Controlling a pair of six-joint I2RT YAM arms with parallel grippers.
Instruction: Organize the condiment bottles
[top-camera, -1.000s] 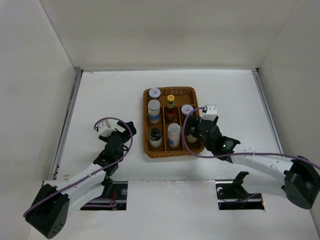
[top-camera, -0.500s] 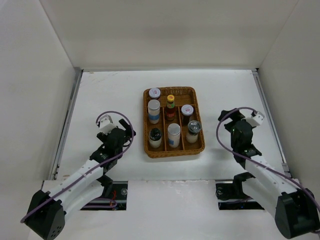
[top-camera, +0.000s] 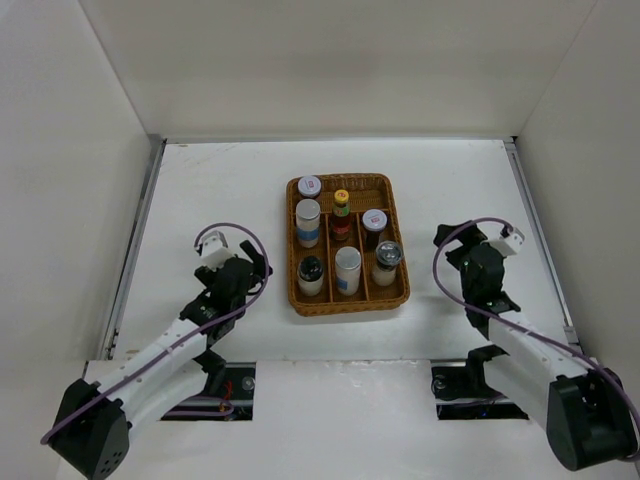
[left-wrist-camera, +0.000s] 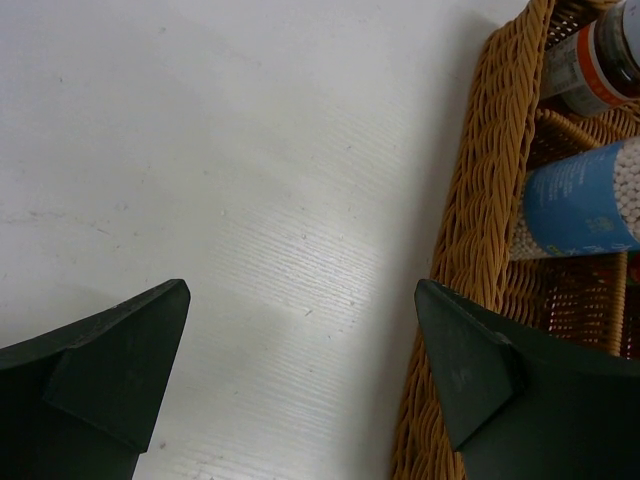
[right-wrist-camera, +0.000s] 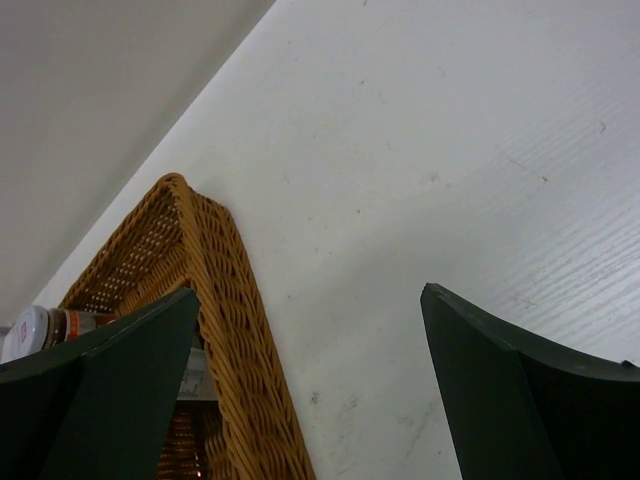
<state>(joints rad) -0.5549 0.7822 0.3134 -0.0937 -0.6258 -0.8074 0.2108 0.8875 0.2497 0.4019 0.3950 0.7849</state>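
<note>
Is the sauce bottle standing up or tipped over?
Standing up. The sauce bottle points its yellow cap upward in the tray.

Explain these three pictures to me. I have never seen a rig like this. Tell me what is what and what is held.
Two robot arms are bolted at the near edge of a white table. The wide picture comes from a fixed camera above and behind them. The other two come from cameras on the wrists. The dark wedges there are the left gripper and the right gripper. Both are open and hold nothing, one on either side of a brown wicker tray. Seven condiment bottles sit inside the tray, among them a yellow-capped sauce bottle and a grey-topped grinder.
</note>
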